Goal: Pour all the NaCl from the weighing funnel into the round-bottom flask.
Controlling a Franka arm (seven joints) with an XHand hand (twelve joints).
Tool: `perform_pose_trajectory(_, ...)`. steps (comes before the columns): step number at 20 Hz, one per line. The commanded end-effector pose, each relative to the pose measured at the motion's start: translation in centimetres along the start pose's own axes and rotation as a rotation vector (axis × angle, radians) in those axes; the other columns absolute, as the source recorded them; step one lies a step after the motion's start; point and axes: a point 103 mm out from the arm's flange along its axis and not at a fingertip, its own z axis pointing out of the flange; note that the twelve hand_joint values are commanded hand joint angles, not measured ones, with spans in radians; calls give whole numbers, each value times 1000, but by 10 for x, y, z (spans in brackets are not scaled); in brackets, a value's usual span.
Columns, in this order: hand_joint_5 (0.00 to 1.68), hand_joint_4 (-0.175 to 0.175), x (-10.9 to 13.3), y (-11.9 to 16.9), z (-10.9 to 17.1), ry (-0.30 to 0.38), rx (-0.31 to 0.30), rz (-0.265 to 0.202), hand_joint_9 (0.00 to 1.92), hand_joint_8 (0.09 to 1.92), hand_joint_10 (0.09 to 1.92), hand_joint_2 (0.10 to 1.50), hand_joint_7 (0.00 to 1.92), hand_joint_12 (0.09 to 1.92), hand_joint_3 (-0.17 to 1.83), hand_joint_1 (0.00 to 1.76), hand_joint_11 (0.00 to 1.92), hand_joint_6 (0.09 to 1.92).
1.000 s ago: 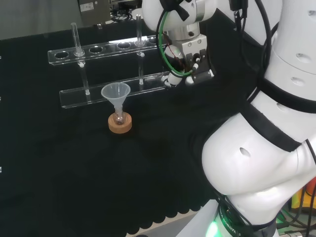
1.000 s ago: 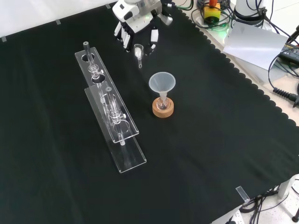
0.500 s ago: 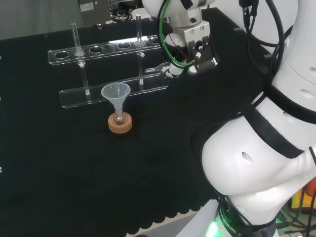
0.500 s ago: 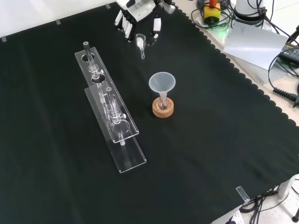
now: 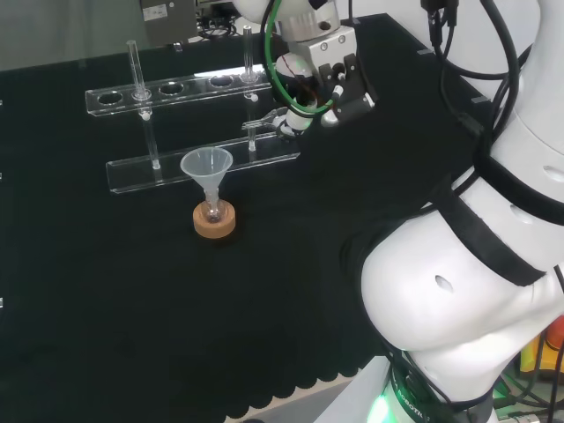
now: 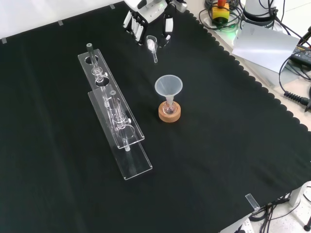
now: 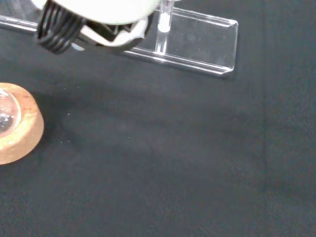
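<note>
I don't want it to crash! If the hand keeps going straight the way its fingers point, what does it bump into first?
Probably the plastic funnel on the flask. In the front view the hand, holding the weighing funnel, points down toward it, though depth is hard to judge.

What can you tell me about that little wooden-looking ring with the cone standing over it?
The ring is a round, tan cork stand lying flat on the black cloth, to the right of the clear rack in the front view. A small clear round flask sits in its hollow. A pale, see-through funnel stands upright with its stem in the flask's neck. The hand is apart from it, higher in the front view.
</note>
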Motion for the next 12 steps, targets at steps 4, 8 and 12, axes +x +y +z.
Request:
perform_pose_trajectory(4,1094,129,23,5,-4,-52,30,-18,1059,722,553,645,1039,1256,861,1090,555,1081)
perform_pose_trajectory(8,1094,132,28,8,-1,-76,53,-25,1057,721,553,645,1035,1258,861,1089,553,1079)
perform_pose_trajectory(12,1095,135,30,11,-2,-79,67,-37,1056,721,553,644,1034,1259,861,1089,552,1078)
